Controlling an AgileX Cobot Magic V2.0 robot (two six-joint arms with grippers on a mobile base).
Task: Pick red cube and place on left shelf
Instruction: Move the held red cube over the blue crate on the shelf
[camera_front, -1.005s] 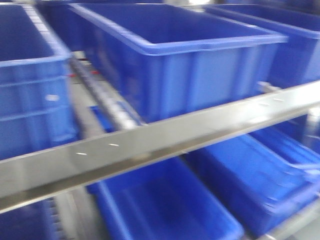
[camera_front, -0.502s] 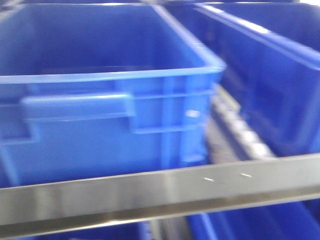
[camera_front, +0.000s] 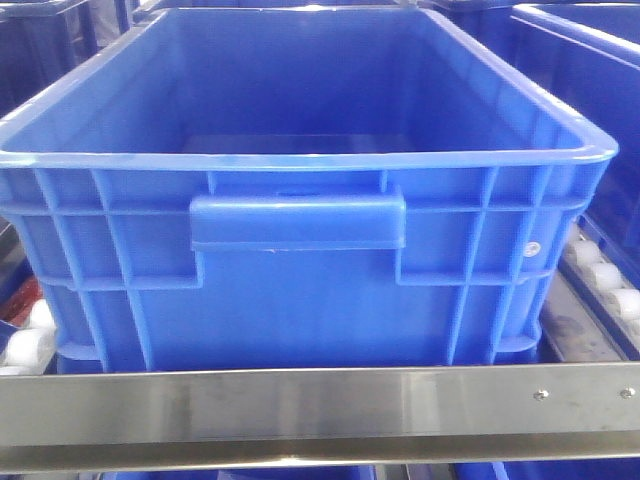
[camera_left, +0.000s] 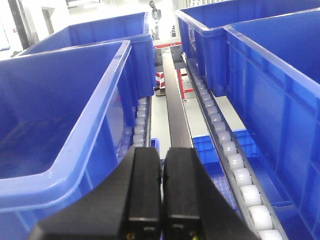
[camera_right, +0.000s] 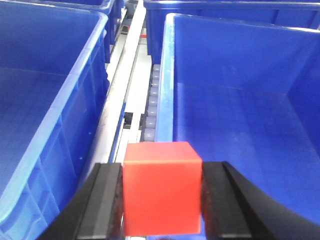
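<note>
In the right wrist view my right gripper (camera_right: 161, 200) is shut on the red cube (camera_right: 161, 192), held between both black fingers above the left wall of a blue crate (camera_right: 240, 100). In the left wrist view my left gripper (camera_left: 162, 165) is shut and empty, hanging over the steel divider (camera_left: 175, 115) between two rows of crates. The front view shows the shelf's flat steel front rail (camera_front: 320, 410) with a big blue ribbed crate (camera_front: 300, 220) resting on white rollers (camera_front: 600, 275) behind it. Neither gripper shows in the front view.
Blue crates stand on both sides of each gripper: one at the left (camera_left: 55, 130) and others at the right (camera_left: 270, 75) in the left wrist view, one at the left (camera_right: 45, 95) and one at the right in the right wrist view. Roller tracks (camera_left: 225, 145) run between them.
The front view has swung from a tilted, blurred look at the rack to a level, sharp view square on one crate behind the steel rail.
</note>
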